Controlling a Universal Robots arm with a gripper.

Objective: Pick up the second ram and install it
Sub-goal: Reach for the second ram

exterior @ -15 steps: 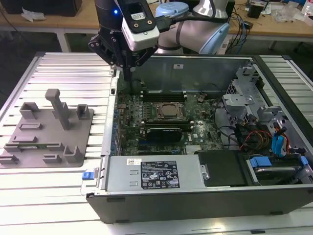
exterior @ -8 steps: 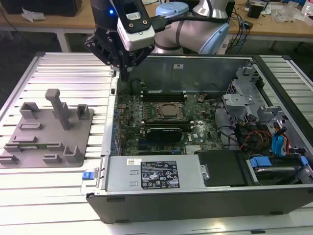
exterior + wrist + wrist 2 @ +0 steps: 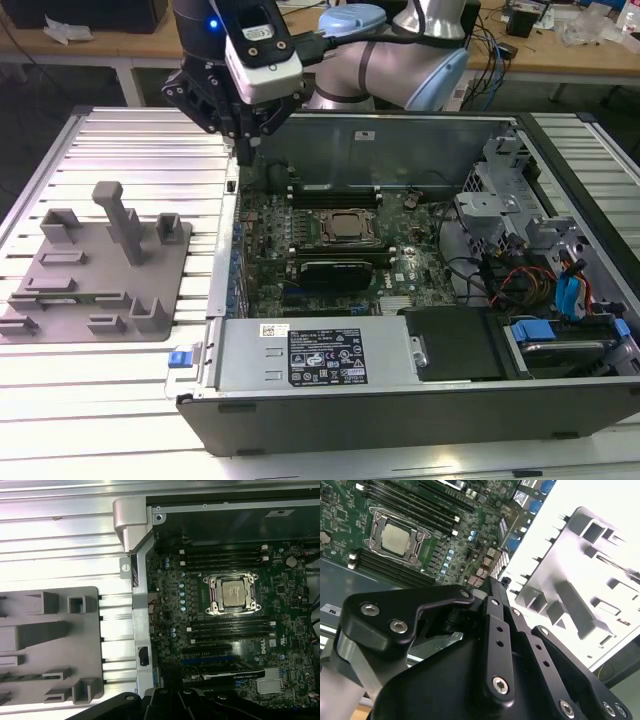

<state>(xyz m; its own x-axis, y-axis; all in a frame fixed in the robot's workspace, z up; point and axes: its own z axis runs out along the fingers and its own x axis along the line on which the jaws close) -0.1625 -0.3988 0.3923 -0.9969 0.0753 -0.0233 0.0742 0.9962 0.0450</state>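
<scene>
Second ram (image 3: 88,297): slim green stick lying flat in a long slot of the gray fixture tray (image 3: 150,275), in the lower left of the exterior view. It is untouched and not yet installed. In the first wrist view the same stick (image 3: 22,676) shows as a dark strip sunk in the tray (image 3: 60,650), between the raised gray blocks.

Tray sits on the ribbed aluminium desk (image 3: 130,140), just beside the wall of the open computer case (image 3: 400,405) that faces the exterior view's left.

Claw (image 3: 244,150): hangs in the upper left-centre of the exterior view, above the case's far corner and well apart from the ram. Its tips point down. Fingers look drawn together with nothing between them. The second wrist view shows the same, with the black links converging toward the tip (image 3: 494,586). The light-blue and silver robot arm (image 3: 400,50) runs off toward the top of the exterior view.

Inside the case:
- The green motherboard (image 3: 270,230) lies flat.
- The square silver processor (image 3: 348,228) sits in its metal frame at mid-board, and shows in both wrist views (image 3: 234,592) (image 3: 395,537).
- Black memory slots (image 3: 220,560) run in rows on either side of the processor.
- A black expansion card (image 3: 345,270) sits toward the near side of the board.
- A gray power supply (image 3: 320,355) lies along the case's near wall.
- Blue drive fittings (image 3: 570,290) and loose cables occupy the exterior view's right.
</scene>
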